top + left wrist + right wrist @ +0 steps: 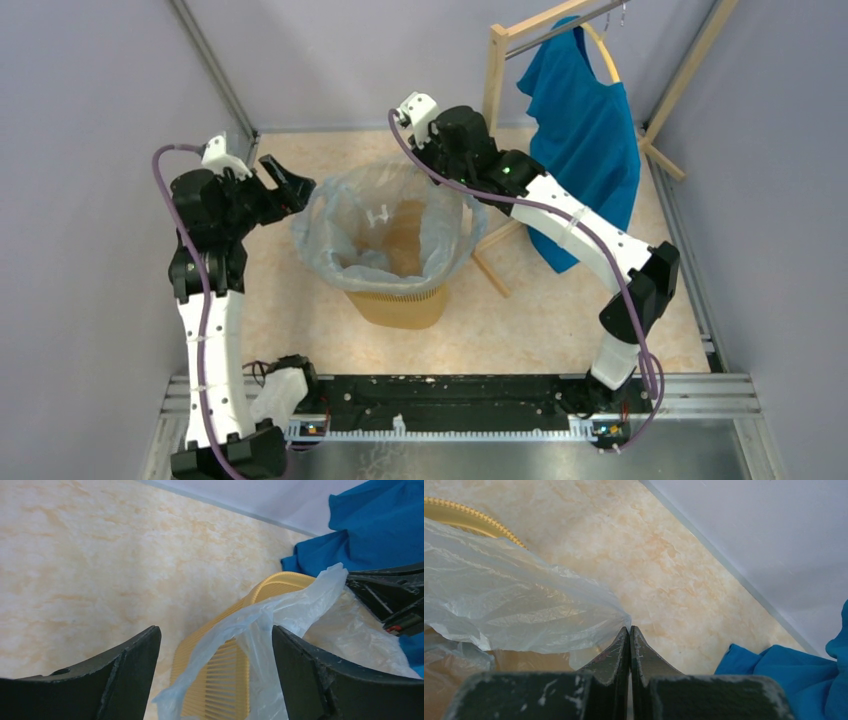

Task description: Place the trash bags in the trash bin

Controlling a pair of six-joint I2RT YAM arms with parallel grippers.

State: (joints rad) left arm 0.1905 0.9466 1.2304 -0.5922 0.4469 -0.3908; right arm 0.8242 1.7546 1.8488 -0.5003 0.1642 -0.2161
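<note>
Left jaws released; right jaws clenched, apparently pinching trash bag (325, 225) lining the upright bin (400, 308).

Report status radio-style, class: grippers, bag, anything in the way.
Left gripper open, straddling trash bag film. Right gripper shut on its edge. Bag lines trash bin, draped over rim. Blue shirt behind, clear.

Wooden clothes rack (495, 70), blue shirt (585, 130) hanging on the rack from a curved wooden hanger (606, 55), pale marbled floor (540, 320) under the rack, grey walls (350, 50) behind the rack, dark metal rail (450, 400) well apart from the rack.
</note>
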